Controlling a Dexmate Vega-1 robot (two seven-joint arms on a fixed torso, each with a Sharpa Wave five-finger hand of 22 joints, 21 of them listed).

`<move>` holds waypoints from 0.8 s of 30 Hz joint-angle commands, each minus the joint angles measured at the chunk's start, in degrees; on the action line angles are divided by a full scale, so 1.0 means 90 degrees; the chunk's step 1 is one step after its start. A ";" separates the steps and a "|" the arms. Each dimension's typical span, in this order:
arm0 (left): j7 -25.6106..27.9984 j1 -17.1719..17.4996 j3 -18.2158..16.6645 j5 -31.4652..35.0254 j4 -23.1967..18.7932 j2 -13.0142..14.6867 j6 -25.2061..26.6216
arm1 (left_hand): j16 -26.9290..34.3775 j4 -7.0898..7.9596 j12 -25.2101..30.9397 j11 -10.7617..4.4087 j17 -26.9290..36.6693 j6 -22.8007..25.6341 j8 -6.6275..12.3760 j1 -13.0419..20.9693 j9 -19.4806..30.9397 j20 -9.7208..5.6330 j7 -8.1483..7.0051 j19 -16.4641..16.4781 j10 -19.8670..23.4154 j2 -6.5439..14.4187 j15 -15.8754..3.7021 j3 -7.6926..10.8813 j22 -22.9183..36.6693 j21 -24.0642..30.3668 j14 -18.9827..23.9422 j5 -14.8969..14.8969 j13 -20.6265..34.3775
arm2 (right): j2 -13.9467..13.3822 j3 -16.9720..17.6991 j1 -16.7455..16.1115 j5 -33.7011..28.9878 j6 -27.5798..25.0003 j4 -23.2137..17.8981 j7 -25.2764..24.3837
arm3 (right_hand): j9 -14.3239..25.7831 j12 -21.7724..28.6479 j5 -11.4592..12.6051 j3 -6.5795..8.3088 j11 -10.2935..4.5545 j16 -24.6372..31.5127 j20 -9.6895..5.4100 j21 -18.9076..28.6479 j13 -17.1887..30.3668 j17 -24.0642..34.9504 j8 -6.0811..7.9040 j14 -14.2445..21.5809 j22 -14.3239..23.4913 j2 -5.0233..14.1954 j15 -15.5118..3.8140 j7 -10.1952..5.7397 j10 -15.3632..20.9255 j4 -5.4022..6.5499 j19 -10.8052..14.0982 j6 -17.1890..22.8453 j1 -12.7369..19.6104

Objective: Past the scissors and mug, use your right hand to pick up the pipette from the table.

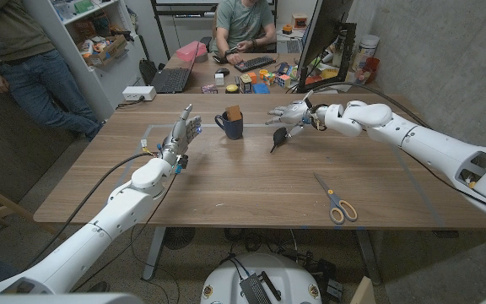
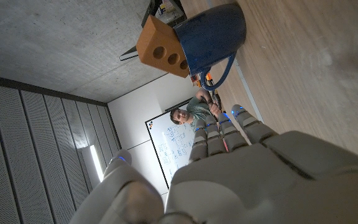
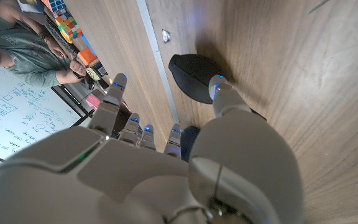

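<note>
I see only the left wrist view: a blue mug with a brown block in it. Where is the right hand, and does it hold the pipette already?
Observer: Not yet. In the head view the right hand hovers with its fingers spread just above the black pipette, which is on the table.
Operator: How close is the thumb to it?
Observer: In the right wrist view the thumb is right beside the pipette's black bulb. I cannot tell if they touch.
Operator: And where are the scissors?
Observer: The scissors lie near the robot's edge of the table on its right side, well apart from the hand and from the mug.
</note>
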 commanded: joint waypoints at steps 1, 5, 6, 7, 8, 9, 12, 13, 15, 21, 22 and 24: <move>0.0044 0.0016 0.0005 0.0019 -0.0014 -0.0009 0.0030 | 0.0048 -0.0005 0.0029 0.0009 0.0011 0.0041 0.0025 0.0028 0.0014 0.0035 0.0008 0.0027 0.0046 0.0031 0.0002 -0.0021 0.0019 0.0045 0.0058 0.0054 0.0027 | 0.0124 -0.0174 0.0074 0.0019 -0.0014 0.0320 -0.0092 | 0.0007 0.0054 -0.0019 0.0031 -0.0023 0.0054 -0.0047 -0.0017 0.0026 0.0010 0.0048 0.0032 0.0009 -0.0005 -0.0025 -0.0026 -0.0038 0.0015 0.0001 0.0075 -0.0035; 0.0080 0.0037 -0.0007 0.0010 -0.0022 -0.0008 0.0055 | 0.0048 -0.0006 0.0029 0.0006 0.0011 0.0040 0.0023 0.0029 0.0014 0.0031 0.0005 0.0027 0.0045 0.0033 0.0005 -0.0029 0.0019 0.0045 0.0057 0.0057 0.0027 | 0.0165 -0.0230 0.0100 0.0044 -0.0028 0.0420 -0.0089 | 0.0007 0.0064 -0.0019 0.0036 -0.0028 0.0058 -0.0049 -0.0020 0.0026 0.0010 0.0054 0.0036 0.0010 -0.0001 -0.0029 -0.0021 -0.0028 0.0016 0.0008 0.0085 -0.0036; 0.0067 0.0038 -0.0007 0.0006 -0.0008 -0.0013 0.0038 | 0.0048 -0.0006 0.0029 -0.0003 0.0011 0.0043 0.0024 0.0030 0.0014 0.0031 0.0009 0.0029 0.0047 0.0034 0.0003 -0.0030 0.0019 0.0046 0.0056 0.0058 0.0027 | 0.0170 -0.0239 0.0104 0.0057 -0.0024 0.0443 -0.0104 | 0.0007 0.0064 -0.0018 0.0036 -0.0034 0.0059 -0.0049 -0.0020 0.0026 0.0010 0.0055 0.0038 0.0011 0.0000 -0.0032 -0.0018 -0.0029 0.0016 0.0009 0.0089 -0.0036; 0.0062 0.0038 -0.0006 0.0001 0.0000 -0.0016 0.0036 | 0.0048 -0.0006 0.0031 -0.0002 0.0011 0.0043 0.0024 0.0030 0.0014 0.0032 0.0010 0.0030 0.0051 0.0034 0.0005 -0.0032 0.0019 0.0046 0.0057 0.0058 0.0027 | 0.0174 -0.0247 0.0110 0.0077 -0.0014 0.0467 -0.0107 | 0.0007 0.0066 -0.0018 0.0037 -0.0034 0.0062 -0.0050 -0.0021 0.0026 0.0010 0.0057 0.0044 0.0011 0.0001 -0.0038 -0.0017 -0.0028 0.0016 0.0011 0.0091 -0.0036; 0.0062 0.0037 -0.0004 -0.0001 0.0006 -0.0019 0.0040 | 0.0047 -0.0006 0.0031 0.0003 0.0011 0.0043 0.0024 0.0030 0.0014 0.0031 0.0011 0.0032 0.0051 0.0035 0.0003 -0.0033 0.0019 0.0047 0.0056 0.0059 0.0027 | 0.0171 -0.0264 0.0117 0.0059 -0.0022 0.0468 -0.0113 | 0.0007 0.0068 -0.0018 0.0038 -0.0038 0.0062 -0.0050 -0.0021 0.0026 0.0009 0.0059 0.0044 0.0011 0.0002 -0.0041 -0.0020 -0.0025 0.0016 0.0013 0.0096 -0.0037; 0.0061 0.0035 -0.0001 0.0001 0.0010 -0.0018 0.0045 | 0.0048 -0.0007 0.0031 0.0008 0.0011 0.0041 0.0022 0.0031 0.0014 0.0034 0.0008 0.0029 0.0051 0.0035 -0.0001 -0.0034 0.0019 0.0046 0.0057 0.0059 0.0027 | 0.0175 -0.0272 0.0122 0.0066 -0.0020 0.0488 -0.0135 | 0.0007 0.0068 -0.0018 0.0040 -0.0039 0.0062 -0.0050 -0.0022 0.0026 0.0009 0.0061 0.0043 0.0012 0.0003 -0.0048 -0.0016 -0.0028 0.0016 0.0016 0.0100 -0.0037; 0.0054 0.0019 0.0010 0.0000 0.0036 -0.0029 0.0050 | 0.0050 -0.0007 0.0031 0.0009 0.0011 0.0042 0.0022 0.0031 0.0015 0.0028 0.0011 0.0030 0.0052 0.0037 0.0005 -0.0038 0.0019 0.0047 0.0062 0.0061 0.0027 | 0.0204 -0.0298 0.0144 0.0096 -0.0015 0.0569 -0.0181 | 0.0006 0.0081 -0.0017 0.0046 -0.0051 0.0070 -0.0051 -0.0024 0.0026 0.0009 0.0081 0.0057 0.0014 0.0010 -0.0075 -0.0016 -0.0014 0.0018 0.0031 0.0149 -0.0040; 0.0078 0.0011 0.0017 0.0010 0.0028 -0.0027 0.0084 | 0.0050 -0.0007 0.0031 0.0008 0.0011 0.0045 0.0023 0.0032 0.0015 0.0028 0.0009 0.0030 0.0054 0.0037 0.0001 -0.0039 0.0019 0.0047 0.0062 0.0061 0.0027 | 0.0219 -0.0315 0.0160 0.0101 0.0002 0.0610 -0.0199 | 0.0006 0.0088 -0.0016 0.0049 -0.0053 0.0080 -0.0052 -0.0024 0.0025 0.0009 0.0084 0.0082 0.0014 0.0013 -0.0076 -0.0024 -0.0003 0.0018 0.0038 0.0157 -0.0041; 0.0064 -0.0006 0.0026 0.0010 0.0045 -0.0034 0.0083 | 0.0049 -0.0007 0.0031 0.0014 0.0011 0.0046 0.0023 0.0032 0.0015 0.0030 0.0011 0.0030 0.0053 0.0038 0.0002 -0.0042 0.0019 0.0047 0.0061 0.0062 0.0027 | 0.0266 -0.0356 0.0208 0.0140 0.0085 0.0733 -0.0235 | 0.0005 0.0114 -0.0014 0.0057 -0.0080 0.0091 -0.0056 -0.0023 0.0025 0.0009 0.0104 0.0110 0.0016 0.0020 -0.0115 -0.0026 0.0045 0.0020 0.0067 0.0213 -0.0044; 0.0031 -0.0035 0.0042 0.0019 0.0073 -0.0043 0.0062 | 0.0047 -0.0009 0.0026 0.0015 0.0011 0.0045 0.0021 0.0035 0.0015 0.0028 0.0007 0.0035 0.0042 0.0042 0.0002 -0.0052 0.0019 0.0049 0.0057 0.0066 0.0027 | 0.0384 -0.0441 0.0293 0.0252 0.0183 0.1016 -0.0398 | -0.0007 0.0288 0.0029 0.0160 -0.0175 0.0212 -0.0166 0.0146 0.0002 0.0014 0.0174 0.0586 0.0010 0.0056 -0.0347 -0.0032 0.0450 -0.0039 0.0806 0.0514 0.0049; 0.0045 -0.0034 0.0043 0.0022 0.0065 -0.0043 0.0075 | 0.0047 -0.0009 0.0027 0.0015 0.0011 0.0045 0.0021 0.0035 0.0015 0.0030 0.0010 0.0032 0.0046 0.0043 0.0001 -0.0054 0.0019 0.0048 0.0056 0.0067 0.0027 | 0.0395 -0.0453 0.0305 0.0269 0.0202 0.1058 -0.0441 | -0.0008 0.0318 0.0041 0.0186 -0.0202 0.0231 -0.0209 0.0176 -0.0001 0.0020 0.0199 0.0684 0.0005 0.0063 -0.0404 -0.0041 0.0529 -0.0052 0.0963 0.0612 0.0081; 0.0073 -0.0032 0.0044 0.0029 0.0052 -0.0041 0.0099 | 0.0047 -0.0009 0.0025 0.0017 0.0011 0.0048 0.0022 0.0036 0.0015 0.0030 0.0006 0.0029 0.0041 0.0044 0.0002 -0.0058 0.0019 0.0047 0.0057 0.0068 0.0027 | 0.0400 -0.0495 0.0326 0.0244 0.0210 0.1099 -0.0524 | -0.0011 0.0394 0.0062 0.0229 -0.0256 0.0254 -0.0312 0.0213 -0.0002 0.0034 0.0223 0.0845 -0.0005 0.0057 -0.0493 -0.0042 0.0737 -0.0075 0.1230 0.0750 0.0140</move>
